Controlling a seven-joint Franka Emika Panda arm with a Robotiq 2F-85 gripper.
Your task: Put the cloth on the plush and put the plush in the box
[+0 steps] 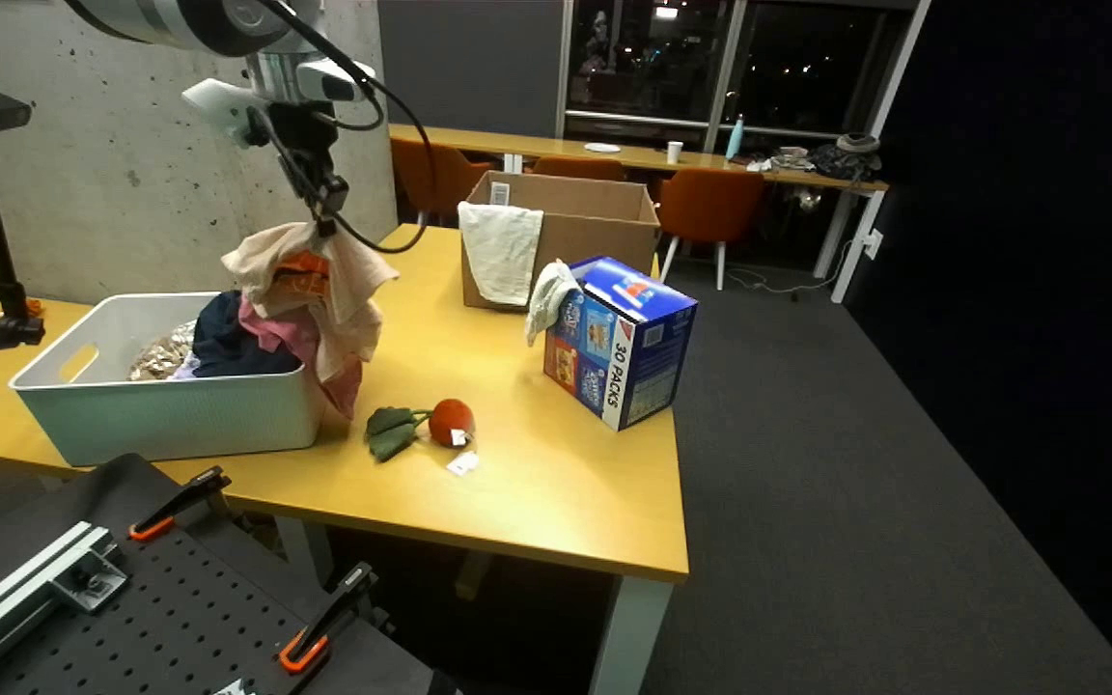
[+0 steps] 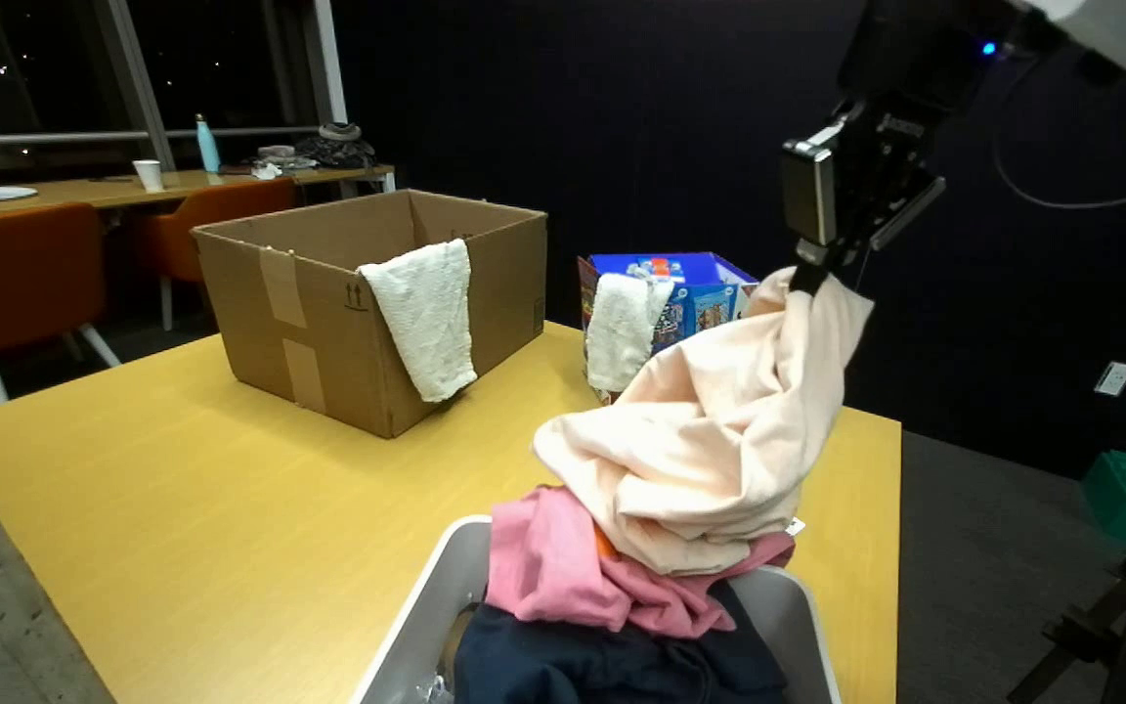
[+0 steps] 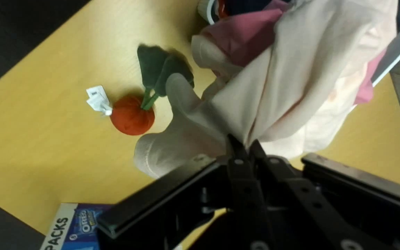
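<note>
The pale beige cloth [image 1: 353, 280] hangs from my gripper [image 1: 326, 224], which is shut on it; it shows in the wrist view [image 3: 297, 69] pinched between the fingertips [image 3: 244, 144]. Its lower part lies over the edge of the grey tub, against the brighter pink cloth. The plush [image 1: 450, 423], a red-orange ball with dark green leaves, lies on the table beside the tub. In the wrist view the plush [image 3: 133, 116] is left of the cloth, apart from the fingers. The blue-and-white box [image 1: 648, 333] stands upright at the table's edge, also in an exterior view [image 2: 710, 305].
The grey tub [image 1: 180, 415] holds a dark blue cloth [image 1: 233, 338] and the pink cloth [image 2: 563, 567]. An orange patch [image 1: 303, 275] shows among the cloth folds. A big brown carton [image 2: 328, 342] stands behind. White rags hang over the carton [image 2: 426, 323] and the box [image 2: 625, 332].
</note>
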